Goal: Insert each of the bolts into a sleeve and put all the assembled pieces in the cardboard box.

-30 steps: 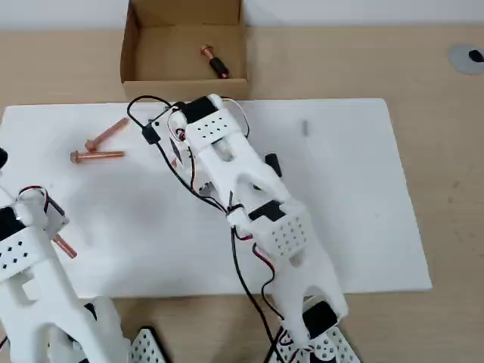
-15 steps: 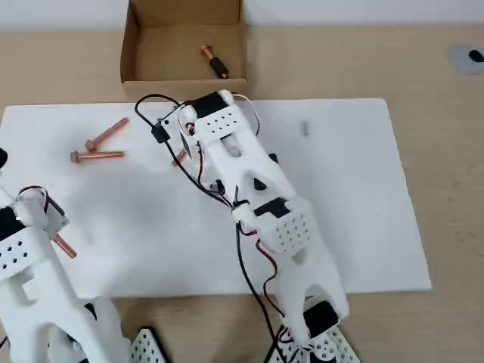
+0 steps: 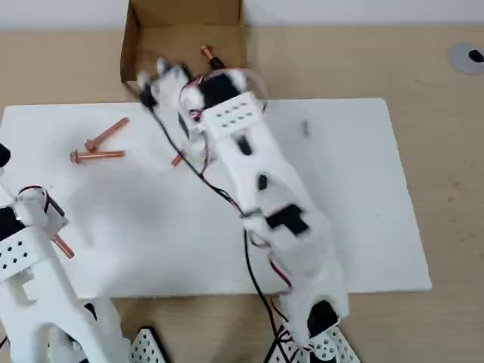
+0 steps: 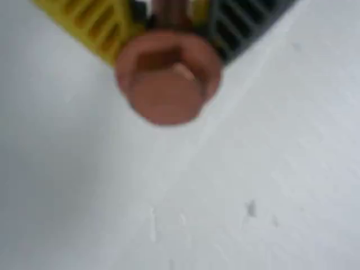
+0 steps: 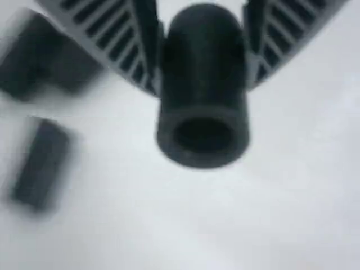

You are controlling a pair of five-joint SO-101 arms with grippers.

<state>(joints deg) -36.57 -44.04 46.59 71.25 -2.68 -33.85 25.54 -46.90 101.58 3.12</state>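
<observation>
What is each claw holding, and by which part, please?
Left claw: a bolt, by its shank. Right claw: a sleeve, by the end opposite its opening.

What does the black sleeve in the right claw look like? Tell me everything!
The sleeve is a short, stubby black tube, smooth and matte, maybe rubber or plastic. It is hollow, with a round hole at the end facing the wrist camera; the hole looks empty. The right claw pinches its sides between ribbed grey fingers, holding it over the white mat.
</observation>
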